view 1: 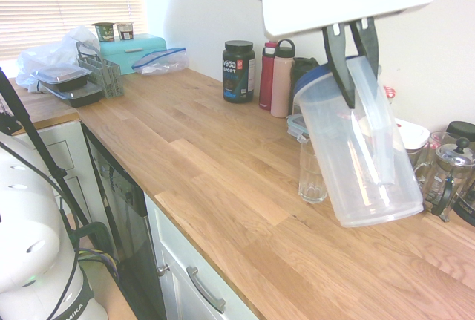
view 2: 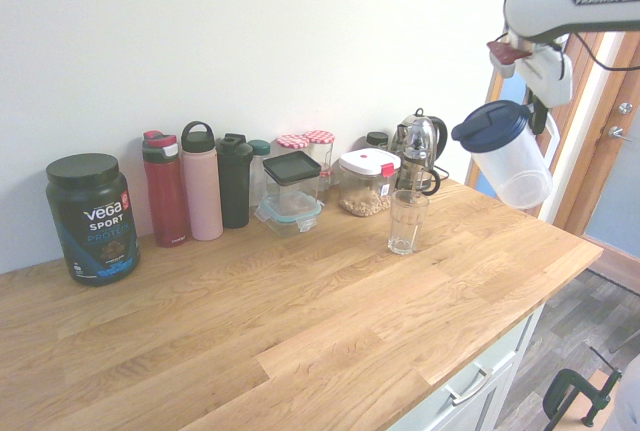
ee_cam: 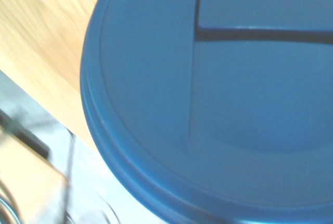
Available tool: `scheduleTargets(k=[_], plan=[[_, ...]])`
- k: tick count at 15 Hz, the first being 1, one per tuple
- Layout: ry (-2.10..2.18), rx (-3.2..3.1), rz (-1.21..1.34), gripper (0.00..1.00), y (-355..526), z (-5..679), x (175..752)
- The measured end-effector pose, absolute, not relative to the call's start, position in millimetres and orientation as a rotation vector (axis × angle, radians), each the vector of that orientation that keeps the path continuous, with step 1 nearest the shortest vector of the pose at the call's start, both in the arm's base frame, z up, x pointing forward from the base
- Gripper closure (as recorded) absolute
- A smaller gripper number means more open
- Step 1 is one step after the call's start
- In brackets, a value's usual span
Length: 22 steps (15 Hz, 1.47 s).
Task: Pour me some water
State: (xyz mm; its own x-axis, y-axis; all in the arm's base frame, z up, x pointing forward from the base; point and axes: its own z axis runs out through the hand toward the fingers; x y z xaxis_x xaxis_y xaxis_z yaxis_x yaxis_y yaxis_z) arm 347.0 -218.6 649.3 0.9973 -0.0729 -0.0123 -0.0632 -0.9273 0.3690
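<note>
First exterior view: The pincer (view 1: 355, 53) hangs from the white arm at the top right, its dark fingers clamped on the handle of a clear plastic pitcher with a blue lid (view 1: 360, 149). The pitcher is held in the air, tilted, with its lid end leaning to the left and its base swung to the right. A clear ribbed drinking glass (view 1: 312, 174) stands upright on the wooden counter (view 1: 208, 179), partly overlapped by the pitcher from this angle. Whether the pitcher holds water cannot be told. Against the wall stand a black protein tub with a "vega sport" label (view 1: 238, 71), a red bottle (view 1: 266, 75) and a pink bottle with a dark loop cap (view 1: 282, 79). A glass French press (view 1: 453, 175) stands at the right edge.

Second exterior view: The pincer (view 2: 535, 91) grips the pitcher (view 2: 510, 151) by its handle, above and to the side of the drinking glass (view 2: 407, 221), clear of the counter (view 2: 300, 341). The blue lid faces toward the glass; pitcher and glass are apart. The glass appears empty. Behind it stand a clear jar with a white lid and red tab (view 2: 366, 182) and a square glass container with a black lid (view 2: 292, 189).

Wrist view: The blue lid (ee_cam: 218, 99) fills most of the field, showing a dark seam around its flap. A strip of wooden counter (ee_cam: 41, 42) shows beside it, out of focus.
</note>
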Motion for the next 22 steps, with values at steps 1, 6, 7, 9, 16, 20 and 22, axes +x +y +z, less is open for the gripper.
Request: scheduleTargets(k=[1,6,7,9,16,20,22], plan=[[-0.146,2.810,0.014,1.00,-221.1,658.9,345.7],[-0.462,2.987,0.148,1.00,-243.2,641.0,362.2],[-0.538,3.006,0.172,1.00,-249.2,637.8,359.3],[-0.698,3.022,0.216,1.00,-254.8,627.4,348.4],[-1.011,3.023,0.471,1.00,-149.3,626.8,279.0],[-0.915,3.076,0.520,1.00,-47.1,608.2,264.9],[-0.848,3.122,0.542,1.00,16.3,594.6,278.3]])
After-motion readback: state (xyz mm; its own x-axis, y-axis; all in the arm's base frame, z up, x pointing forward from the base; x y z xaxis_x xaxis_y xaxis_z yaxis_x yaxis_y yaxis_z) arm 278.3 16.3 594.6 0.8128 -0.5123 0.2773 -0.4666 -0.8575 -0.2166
